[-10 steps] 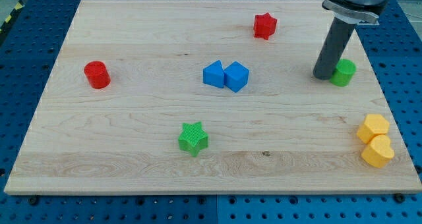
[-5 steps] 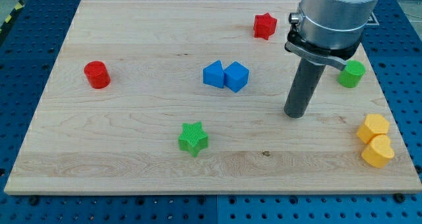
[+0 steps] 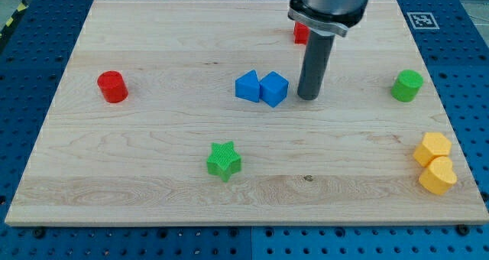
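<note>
My tip (image 3: 308, 96) rests on the wooden board (image 3: 153, 153), just to the right of the blue cube (image 3: 274, 89), with a narrow gap between them. A second blue block (image 3: 247, 86), a triangle shape, touches the cube's left side. Behind the rod, the red star (image 3: 300, 34) is partly hidden. The green cylinder (image 3: 407, 86) stands well off to the right of the tip.
A red cylinder (image 3: 112, 86) sits at the view's left. A green star (image 3: 223, 160) lies below the blue pair. A yellow hexagon (image 3: 433, 148) and a yellow heart (image 3: 438, 176) touch near the bottom right corner.
The rod left the green cylinder, swung down and left, then moved up and left to stop beside the blue cube. The green cylinder ended slightly farther right. Other blocks stayed put.
</note>
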Tool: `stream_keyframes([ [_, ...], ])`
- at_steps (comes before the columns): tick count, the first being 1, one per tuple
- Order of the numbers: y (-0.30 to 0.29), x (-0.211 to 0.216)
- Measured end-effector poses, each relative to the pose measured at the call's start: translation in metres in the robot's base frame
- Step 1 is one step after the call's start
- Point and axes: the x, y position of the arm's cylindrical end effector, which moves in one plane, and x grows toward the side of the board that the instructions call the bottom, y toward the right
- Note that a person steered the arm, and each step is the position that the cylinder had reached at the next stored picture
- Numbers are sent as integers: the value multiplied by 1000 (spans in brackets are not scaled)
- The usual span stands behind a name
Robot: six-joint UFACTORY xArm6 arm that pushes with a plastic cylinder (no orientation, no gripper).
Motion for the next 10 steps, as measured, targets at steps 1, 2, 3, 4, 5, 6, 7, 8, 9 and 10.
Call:
stream_keyframes([
  [1,1,9],
  [2,-8,42],
  [3,-18,52],
  [4,-27,53],
  [5,-60,53],
  [6,-72,53],
  [7,-105,53],
  [8,-138,56],
  [9,-170,69],
  [10,-170,100],
])
